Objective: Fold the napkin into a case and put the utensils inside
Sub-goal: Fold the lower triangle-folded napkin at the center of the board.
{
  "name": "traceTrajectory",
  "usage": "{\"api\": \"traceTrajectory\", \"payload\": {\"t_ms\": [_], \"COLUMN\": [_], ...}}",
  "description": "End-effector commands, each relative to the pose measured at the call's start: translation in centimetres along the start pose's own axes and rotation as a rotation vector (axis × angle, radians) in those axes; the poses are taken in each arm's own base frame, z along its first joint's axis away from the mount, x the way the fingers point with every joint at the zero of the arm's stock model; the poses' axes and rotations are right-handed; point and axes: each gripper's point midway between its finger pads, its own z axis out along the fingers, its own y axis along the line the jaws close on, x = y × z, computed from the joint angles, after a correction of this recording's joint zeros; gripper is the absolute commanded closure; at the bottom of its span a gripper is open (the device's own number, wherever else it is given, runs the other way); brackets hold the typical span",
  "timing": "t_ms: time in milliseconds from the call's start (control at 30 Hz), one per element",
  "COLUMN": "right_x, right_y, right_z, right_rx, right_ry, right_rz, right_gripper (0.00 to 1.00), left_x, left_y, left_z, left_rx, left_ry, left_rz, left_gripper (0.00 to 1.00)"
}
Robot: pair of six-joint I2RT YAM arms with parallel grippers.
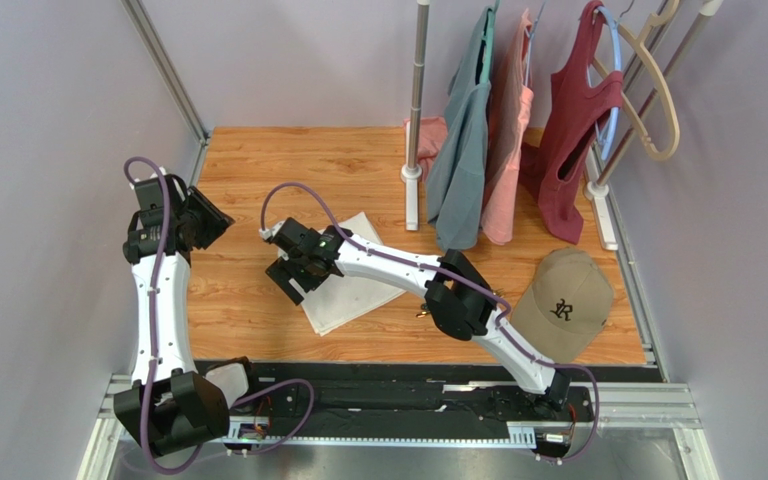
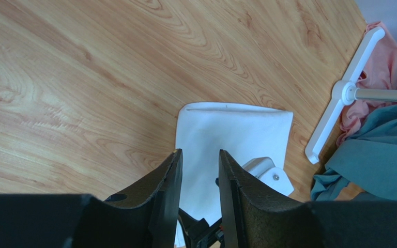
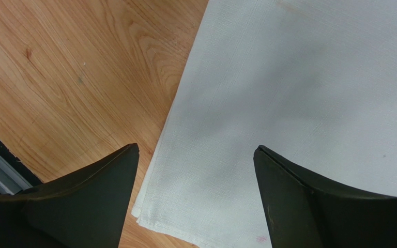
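The white napkin (image 1: 358, 285) lies folded into a rectangle on the wooden table, left of centre. My right gripper (image 1: 293, 278) hovers over its left near corner. In the right wrist view the right gripper (image 3: 196, 150) is wide open and empty, with the napkin (image 3: 288, 93) and its layered corner below. My left gripper (image 1: 208, 222) is raised at the table's left side, away from the napkin. Seen from the left wrist, the left gripper (image 2: 200, 152) has a gap between its fingers and nothing in it, the napkin (image 2: 231, 129) far below. The utensils are hidden; only a gold glint (image 1: 421, 313) shows by the right elbow.
A clothes rack with white feet (image 1: 413, 190) (image 2: 340, 103) stands at the back, with teal, pink and dark red garments (image 1: 468, 150) hanging from it. A tan cap (image 1: 563, 305) lies at the right front. Walls close in on both sides of the table.
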Motion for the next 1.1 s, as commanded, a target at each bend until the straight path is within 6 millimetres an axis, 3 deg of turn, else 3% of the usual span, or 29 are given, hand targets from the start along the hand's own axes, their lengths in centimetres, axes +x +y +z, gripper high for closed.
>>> {"api": "traceTrajectory", "payload": {"t_ms": [0, 233, 400, 667, 833, 933, 1067], "right_x": [-0.7, 0.0, 0.9, 5.9, 8.3, 7.8, 6.5], "right_y": [0.9, 1.9, 1.9, 1.2, 0.2, 0.2, 0.7], "right_z": [0.5, 1.9, 3.1, 5.2, 6.1, 5.9, 5.3], "right_rx": [0.006, 0.009, 0.045, 0.123, 0.191, 0.194, 0.169], "right_ry": [-0.017, -0.01, 0.021, 0.155, 0.233, 0.213, 0.178], "right_rz": [-0.004, 0.01, 0.017, 0.032, 0.026, 0.031, 0.024], "right_gripper": [0.16, 0.25, 0.39, 0.45, 0.66, 0.78, 0.82], "left_x": [0.1, 0.3, 0.2, 0.3, 0.4, 0.5, 0.8], "left_y": [-0.1, -0.3, -0.2, 0.1, -0.1, 0.0, 0.1], "left_z": [-0.6, -0.6, -0.5, -0.2, -0.1, -0.1, 0.2], "left_rx": [0.03, 0.049, 0.046, 0.044, 0.055, 0.056, 0.058], "left_ry": [-0.003, 0.011, 0.01, 0.018, 0.027, 0.033, 0.045], "left_rz": [-0.037, -0.042, -0.042, -0.052, -0.055, -0.053, -0.046], "left_gripper": [0.59, 0.59, 0.59, 0.59, 0.59, 0.59, 0.59]}}
